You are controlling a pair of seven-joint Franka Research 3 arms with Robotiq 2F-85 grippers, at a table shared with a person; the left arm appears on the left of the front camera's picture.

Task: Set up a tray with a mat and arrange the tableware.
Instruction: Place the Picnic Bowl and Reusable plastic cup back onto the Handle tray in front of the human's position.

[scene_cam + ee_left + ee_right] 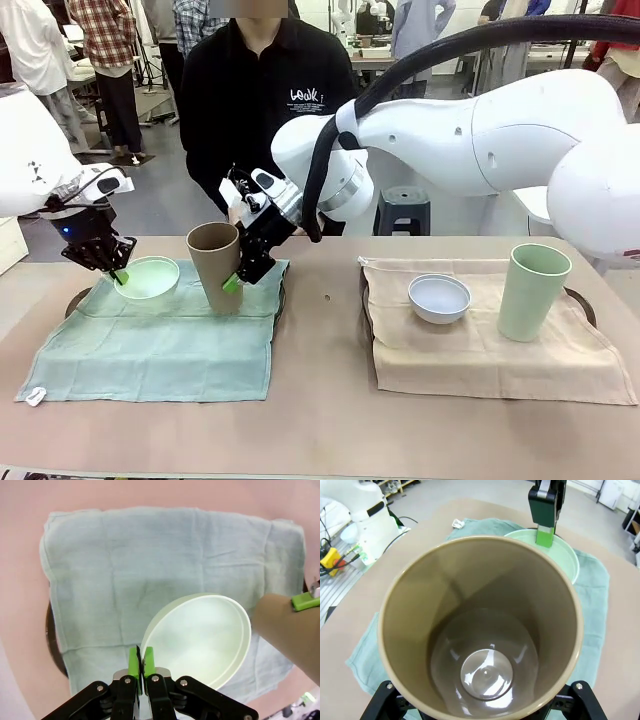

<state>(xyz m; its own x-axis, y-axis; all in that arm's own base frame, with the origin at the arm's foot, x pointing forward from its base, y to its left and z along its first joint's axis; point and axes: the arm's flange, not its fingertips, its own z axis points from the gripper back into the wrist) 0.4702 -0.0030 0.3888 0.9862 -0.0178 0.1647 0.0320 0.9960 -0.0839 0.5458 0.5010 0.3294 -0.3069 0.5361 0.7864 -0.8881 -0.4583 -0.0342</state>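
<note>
1. The step in hand looks like placing tableware on the left-hand setting: a green mat (160, 345) lies spread over a dark tray (72, 302) on the surface (320, 420).
2. The left gripper (118, 277) has its jaws clenched on the rim of the mint green bowl (147, 279), pads pinched tight on the rim's edge in the left wrist view, with the bowl tilted over the mat's far left part.
3. The right gripper (235, 280) grasps the tan brown cup (216, 265), jaws set wide around its body; the cup is tilted at the mat's far right, and I cannot tell whether its base touches the cloth.
4. On the beige mat (490, 350) to the right, the pale bluish white bowl (439, 297) and the pale green cup (533, 291) stand near each other, apart from both grippers.
5. Next, I judge, each piece needs settling flat on the green mat before release, keeping bowl and cup from knocking together, since they sit near each other.
</note>
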